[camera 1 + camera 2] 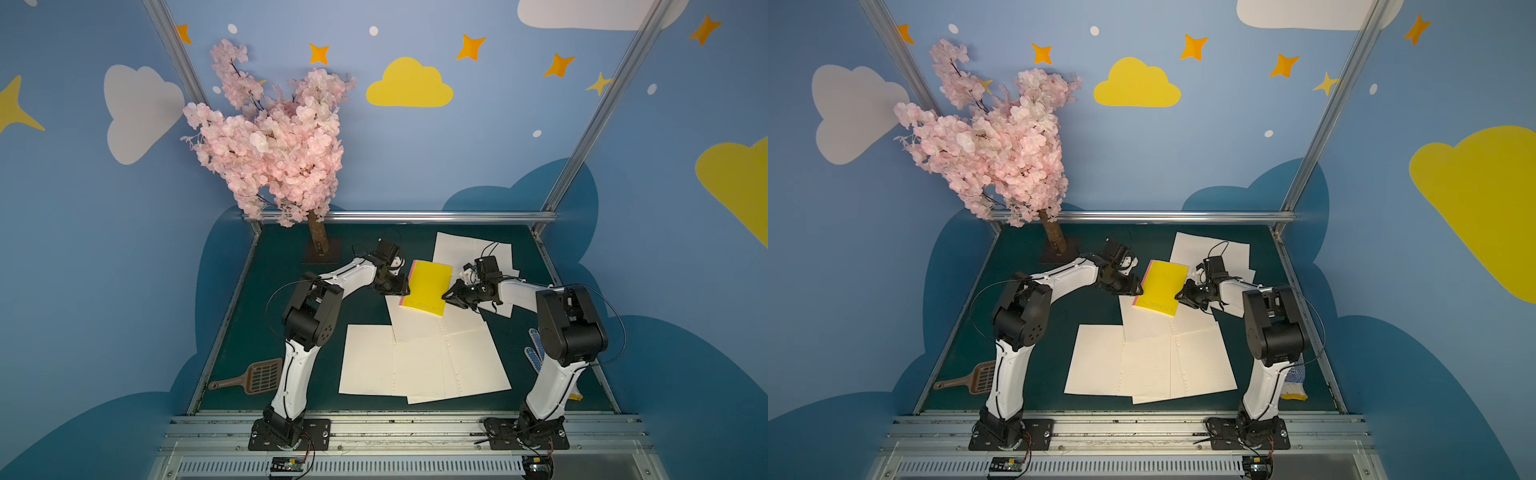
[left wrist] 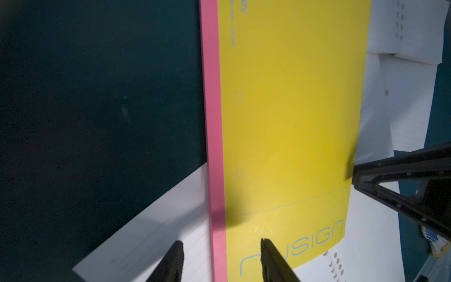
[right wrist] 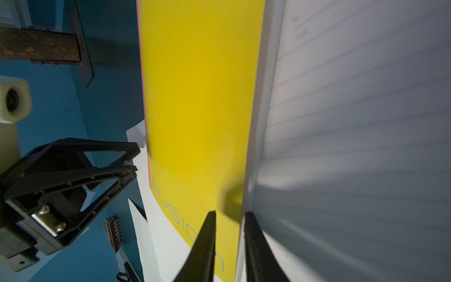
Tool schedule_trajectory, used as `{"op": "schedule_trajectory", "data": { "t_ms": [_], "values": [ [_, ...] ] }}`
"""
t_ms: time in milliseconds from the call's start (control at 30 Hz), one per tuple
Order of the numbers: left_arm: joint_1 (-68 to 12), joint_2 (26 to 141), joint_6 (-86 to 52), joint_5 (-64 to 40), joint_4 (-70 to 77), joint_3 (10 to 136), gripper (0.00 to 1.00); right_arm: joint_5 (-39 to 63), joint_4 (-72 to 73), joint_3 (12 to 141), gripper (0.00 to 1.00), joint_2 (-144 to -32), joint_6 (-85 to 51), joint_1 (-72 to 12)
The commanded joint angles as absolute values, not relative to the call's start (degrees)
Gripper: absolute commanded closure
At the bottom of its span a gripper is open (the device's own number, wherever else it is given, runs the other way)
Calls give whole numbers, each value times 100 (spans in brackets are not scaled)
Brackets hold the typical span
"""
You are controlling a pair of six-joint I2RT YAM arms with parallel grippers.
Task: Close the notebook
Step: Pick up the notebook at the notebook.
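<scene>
The notebook (image 1: 428, 286) has a yellow cover facing up and a pink spine, and it lies across loose sheets in both top views (image 1: 1163, 286). My left gripper (image 1: 406, 286) is at the spine side. In the left wrist view it (image 2: 220, 241) stands open astride the pink spine, one finger over the cover (image 2: 288, 122) and one over white paper. My right gripper (image 1: 445, 296) is at the opposite free edge. In the right wrist view it (image 3: 230, 212) is shut on that edge, one finger on the yellow cover (image 3: 195, 97) and one beside the page block.
Several loose lined sheets (image 1: 424, 361) spread toward the front, and more (image 1: 469, 249) lie behind the notebook. A pink blossom tree on a stand (image 1: 320, 245) is at the back left. A brown scoop (image 1: 253, 378) lies front left and a dotted glove (image 1: 536, 353) by the right arm.
</scene>
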State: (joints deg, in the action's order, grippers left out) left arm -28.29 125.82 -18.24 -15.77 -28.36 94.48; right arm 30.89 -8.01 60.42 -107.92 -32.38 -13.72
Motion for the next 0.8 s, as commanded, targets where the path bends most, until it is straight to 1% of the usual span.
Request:
{"op": "schedule_trajectory", "data": {
  "t_ms": [0,267,500,767],
  "values": [
    [-2831,12799,-1804,-1563,-3040,9606,47,3022,-931,6213,78,-10923,-3148,-1399],
    [-2839,13066,-1885,-1622,-3313,9922,47,2988,-1053,6340,78,-11047,-3114,-1433],
    [-2839,13184,-2003,-2071,-3280,9991,48,2942,-1107,6390,79,-11113,-3086,-1463],
    [-2831,13065,-2248,-2683,-2875,9859,48,2952,-1107,6399,79,-11155,-3090,-1521]
  ]
}}
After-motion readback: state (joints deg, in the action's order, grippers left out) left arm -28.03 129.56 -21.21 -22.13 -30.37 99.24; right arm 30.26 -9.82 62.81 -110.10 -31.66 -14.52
